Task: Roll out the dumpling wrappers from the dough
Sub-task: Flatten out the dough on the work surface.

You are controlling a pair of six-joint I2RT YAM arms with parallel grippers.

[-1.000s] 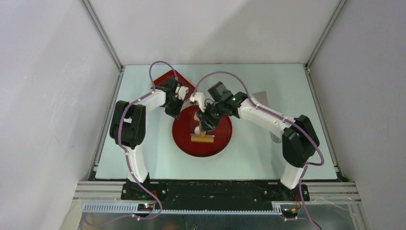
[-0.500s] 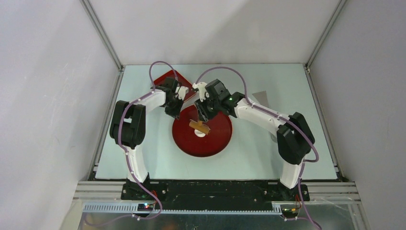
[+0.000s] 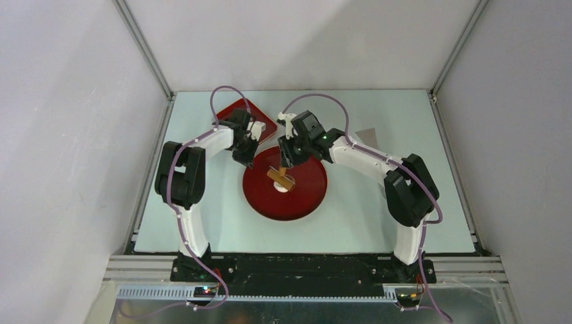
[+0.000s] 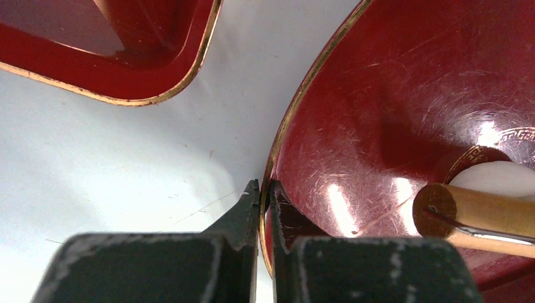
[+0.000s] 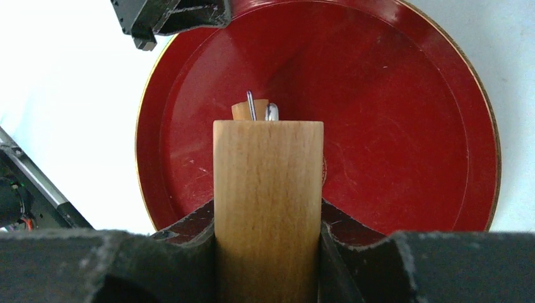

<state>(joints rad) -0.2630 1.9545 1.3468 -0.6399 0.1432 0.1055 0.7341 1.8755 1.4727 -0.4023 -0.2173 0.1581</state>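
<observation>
Wooden roller [image 5: 268, 189], one; dough disc [image 4: 498, 177], one; red plate [image 3: 307, 196]; red tray [image 4: 126, 85].

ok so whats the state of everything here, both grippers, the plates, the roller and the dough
left gripper: shut on the rim of the round red gold-edged plate
right gripper: shut on the wooden roller, by its handle
round red gold-edged plate: flat on the table, pinched at its rim
wooden roller: head down over the dough
small white dough disc: flat at the plate's centre, partly under the roller
square red tray: on the table, apart from the plate
</observation>
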